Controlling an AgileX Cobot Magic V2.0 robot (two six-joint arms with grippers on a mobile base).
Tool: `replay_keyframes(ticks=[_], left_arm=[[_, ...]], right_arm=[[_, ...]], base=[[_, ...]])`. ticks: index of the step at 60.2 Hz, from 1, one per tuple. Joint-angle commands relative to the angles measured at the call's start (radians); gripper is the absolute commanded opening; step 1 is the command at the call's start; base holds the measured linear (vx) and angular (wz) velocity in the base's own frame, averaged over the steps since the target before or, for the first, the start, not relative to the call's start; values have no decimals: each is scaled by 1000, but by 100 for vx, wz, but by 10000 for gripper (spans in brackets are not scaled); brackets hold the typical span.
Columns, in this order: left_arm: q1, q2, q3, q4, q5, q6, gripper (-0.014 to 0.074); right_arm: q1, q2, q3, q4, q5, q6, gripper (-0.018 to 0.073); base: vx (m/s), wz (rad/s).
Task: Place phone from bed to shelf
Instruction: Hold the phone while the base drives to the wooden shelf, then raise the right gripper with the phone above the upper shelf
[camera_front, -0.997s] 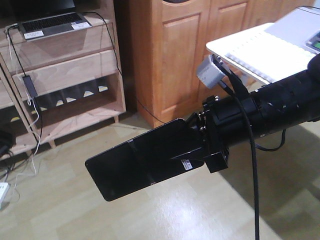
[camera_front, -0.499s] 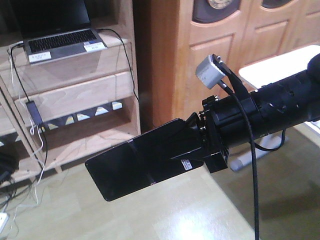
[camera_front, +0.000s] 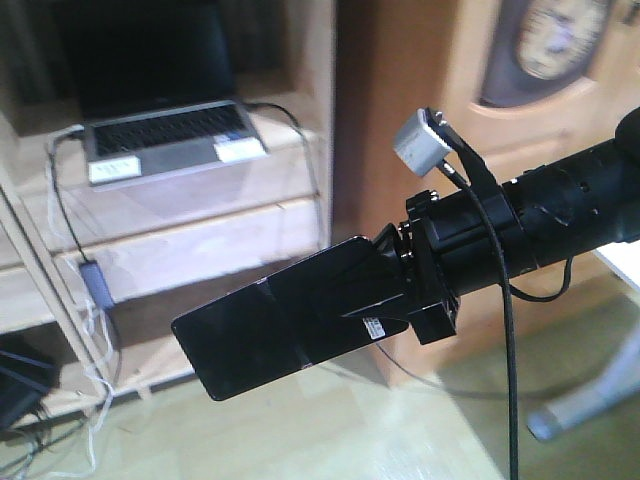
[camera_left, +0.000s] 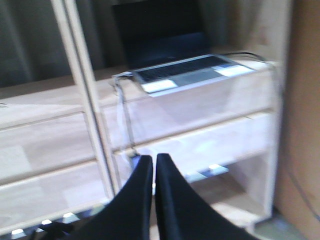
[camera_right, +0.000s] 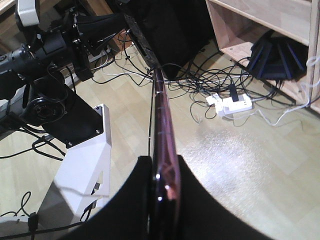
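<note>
- The phone (camera_front: 285, 330) hangs in the air in front of the shelf (camera_front: 210, 245). One end sits between the fingers of the right gripper (camera_right: 161, 167), and the rest juts out free, its far end lower in the front view.
- In the right wrist view it shows edge-on — pinkish rim up — with a black finger (camera_right: 132, 200) against each flat face. The jaws are narrowed to the phone's thickness.
- The left gripper (camera_left: 153, 167) holds nothing — its fingers are drawn together with only a slit between them.
- An open grey laptop (camera_front: 170, 140) sits on the shelf's upper board, and a wooden cabinet (camera_front: 400, 110) stands just beside the shelf.
- On the floor lie tangled cables (camera_right: 185, 75) and a white power strip (camera_right: 232, 104).
</note>
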Motion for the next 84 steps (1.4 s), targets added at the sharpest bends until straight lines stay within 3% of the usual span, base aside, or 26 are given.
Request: replay_keyframes(ticks=[1,46,84], left_arm=[[1,-10,-23,-9,-71,-6,1],[1,-10,-23,-9,-71,-6,1],[1,-10,-23,-9,-71,-6,1]], right_arm=[[0,-33,-25,85,76,-4,-2],[0,-33,-25,85,76,-4,-2],[0,-33,-25,85,75,-4,-2]], base=[[43,33],[37,32],[21,7]])
